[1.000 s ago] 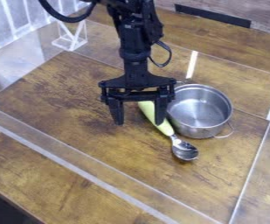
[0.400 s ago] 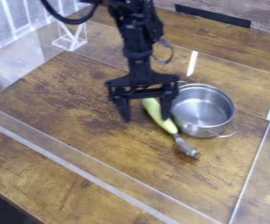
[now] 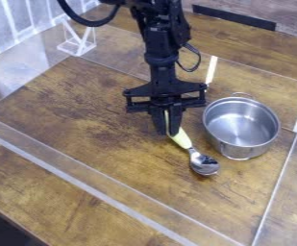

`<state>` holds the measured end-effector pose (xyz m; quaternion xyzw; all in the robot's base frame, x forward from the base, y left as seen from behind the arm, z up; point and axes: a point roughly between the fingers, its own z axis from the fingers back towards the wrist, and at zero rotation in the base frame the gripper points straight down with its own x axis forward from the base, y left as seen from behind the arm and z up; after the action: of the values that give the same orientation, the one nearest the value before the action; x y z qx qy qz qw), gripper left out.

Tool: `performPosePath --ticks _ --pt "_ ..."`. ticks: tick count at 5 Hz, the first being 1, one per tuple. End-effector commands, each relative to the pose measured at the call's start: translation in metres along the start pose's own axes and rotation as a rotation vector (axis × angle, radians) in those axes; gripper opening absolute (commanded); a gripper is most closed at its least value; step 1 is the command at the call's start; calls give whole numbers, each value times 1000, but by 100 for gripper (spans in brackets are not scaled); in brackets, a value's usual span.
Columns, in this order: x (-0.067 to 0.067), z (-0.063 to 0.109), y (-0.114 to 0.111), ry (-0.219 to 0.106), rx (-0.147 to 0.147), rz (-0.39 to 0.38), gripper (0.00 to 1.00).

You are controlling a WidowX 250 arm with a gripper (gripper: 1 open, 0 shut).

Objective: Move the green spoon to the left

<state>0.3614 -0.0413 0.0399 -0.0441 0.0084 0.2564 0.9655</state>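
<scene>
Camera view: the gripper [image 3: 171,123] points straight down just left of the steel pot [image 3: 240,125], its fingers drawn together and pinching the yellow-green handle of the green spoon [image 3: 189,150]. The spoon lies on the wooden table [image 3: 74,106], its silver bowl in front of the pot's near-left rim

- The arm [image 3: 161,38] was black all over, built of stacked, blocky segments with a dull sheen.
- A black cable [image 3: 86,13] looped out from its upper part toward ten o'clock, and a smaller black loop bulged from the wrist at three o'clock.
- Below the wrist sat a flat black crossbar, wider than the arm itself.
- The gripper [image 3: 167,123] hung beneath that bar: two slim black fingers, tapering to narrow tips at six o'clock.
- No markings or screws could be made out.
</scene>
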Motion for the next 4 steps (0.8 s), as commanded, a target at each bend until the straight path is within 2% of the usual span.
performPosePath --ticks 1,3,4 --pt "1 22 -1 -49 7 17 0" --pt "-5 51 -12 -88 56 11 0" --pt "-1 67 -20 -113 64 8 0"
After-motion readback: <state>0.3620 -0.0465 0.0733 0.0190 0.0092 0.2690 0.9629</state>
